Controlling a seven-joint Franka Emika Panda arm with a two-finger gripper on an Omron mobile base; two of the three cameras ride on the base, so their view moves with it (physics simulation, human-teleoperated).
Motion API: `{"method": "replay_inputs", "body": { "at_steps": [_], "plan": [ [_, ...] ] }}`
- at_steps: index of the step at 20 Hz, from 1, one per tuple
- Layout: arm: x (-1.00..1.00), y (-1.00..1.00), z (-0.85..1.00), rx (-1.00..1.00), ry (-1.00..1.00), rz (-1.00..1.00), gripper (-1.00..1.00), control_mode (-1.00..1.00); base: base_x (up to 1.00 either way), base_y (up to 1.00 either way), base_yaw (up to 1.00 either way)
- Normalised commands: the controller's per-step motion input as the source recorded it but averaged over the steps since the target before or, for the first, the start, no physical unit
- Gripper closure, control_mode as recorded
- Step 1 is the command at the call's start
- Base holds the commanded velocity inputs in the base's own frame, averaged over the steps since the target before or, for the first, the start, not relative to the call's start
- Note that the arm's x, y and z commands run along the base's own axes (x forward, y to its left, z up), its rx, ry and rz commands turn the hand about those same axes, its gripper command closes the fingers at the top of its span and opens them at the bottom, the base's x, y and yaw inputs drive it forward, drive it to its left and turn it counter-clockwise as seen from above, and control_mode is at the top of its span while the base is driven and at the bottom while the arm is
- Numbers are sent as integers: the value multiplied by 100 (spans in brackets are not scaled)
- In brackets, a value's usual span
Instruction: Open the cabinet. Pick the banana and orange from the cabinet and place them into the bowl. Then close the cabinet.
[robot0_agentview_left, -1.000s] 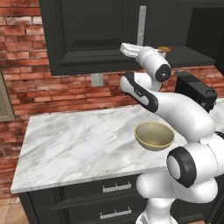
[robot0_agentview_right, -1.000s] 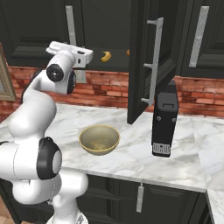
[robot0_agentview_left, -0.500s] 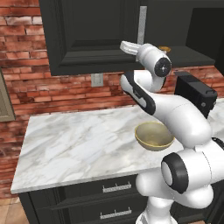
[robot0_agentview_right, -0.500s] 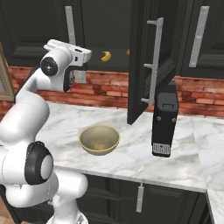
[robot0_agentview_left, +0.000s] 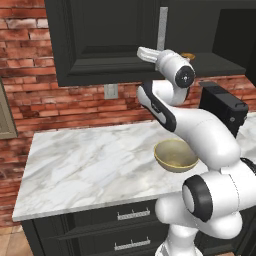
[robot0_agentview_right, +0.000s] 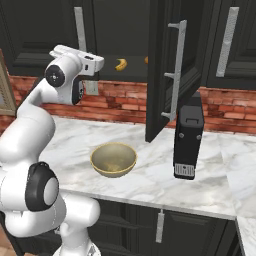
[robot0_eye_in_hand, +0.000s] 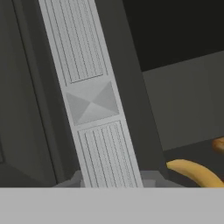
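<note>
Entry, claw at the cabinet.

Counts: 1 cabinet (robot0_agentview_left: 100, 45), with 1 door closed and 1 open door (robot0_agentview_right: 159, 75) swung out over the counter (robot0_agentview_left: 90, 160). I counted 3 long silver bar handles in the right base view. There was 1 banana (robot0_agentview_right: 120, 64), 1 orange (robot0_agentview_right: 146, 60), 1 bowl (robot0_agentview_right: 101, 167) and 1 black appliance (robot0_agentview_right: 187, 140). The left base view showed 2 drawer pulls (robot0_agentview_left: 133, 215).

Claw: the gripper (robot0_eye_in_hand: 111, 180) was raised to the lower end of the closed door's handle (robot0_eye_in_hand: 92, 103). In the hand view the bar ran straight down between the 2 tips, which sat tight against its sides, so I noted the claw as clamped on that bar.

Task items: the banana lay on the cabinet shelf just right of the handle. The orange sat further right on the same shelf, half hidden by the open door's edge. The bowl stood upright on the counter, below the cabinet and beside the arm.

View differences: the right base view showed the banana and orange together. In the left base view I saw 1 orange-brown lump (robot0_agentview_left: 188, 56) behind the wrist and could not tell which fruit it was. The hand view gave the handle's ribbed face and the banana's end.
</note>
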Motion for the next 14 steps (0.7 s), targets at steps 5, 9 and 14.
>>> {"method": "replay_inputs", "body": {
  "at_steps": [5,9,14],
  "plan": [
    [-26,32,4,0,0,0,100,-100,0,0,0],
    [-53,53,25,-1,0,0,100,-100,0,0,0],
    [-62,61,30,-2,0,0,100,-100,0,0,0]
  ]
}}
